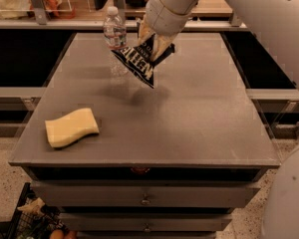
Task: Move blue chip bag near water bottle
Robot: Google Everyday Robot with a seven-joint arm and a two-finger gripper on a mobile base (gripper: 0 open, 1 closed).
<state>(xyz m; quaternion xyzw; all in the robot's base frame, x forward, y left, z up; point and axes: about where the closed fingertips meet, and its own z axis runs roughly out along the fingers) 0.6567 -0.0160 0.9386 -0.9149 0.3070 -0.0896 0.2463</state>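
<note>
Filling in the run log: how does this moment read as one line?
claw: shut on blue chip bag | bag: held above table, close beside water bottle | yellow sponge: front-left, apart

Dim overhead light: hand (152,41) (gripping blue chip bag (137,64) above table (194,123)) casts shadow.

Over the table (199,118), end effector (150,43) holds chip bag (138,63) beside bottle (114,34).

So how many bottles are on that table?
1. The water bottle stands near the far left corner of the table. Right beside it, the claw holds the blue chip bag above the tabletop. Nothing suggests another bottle hidden there.
</note>
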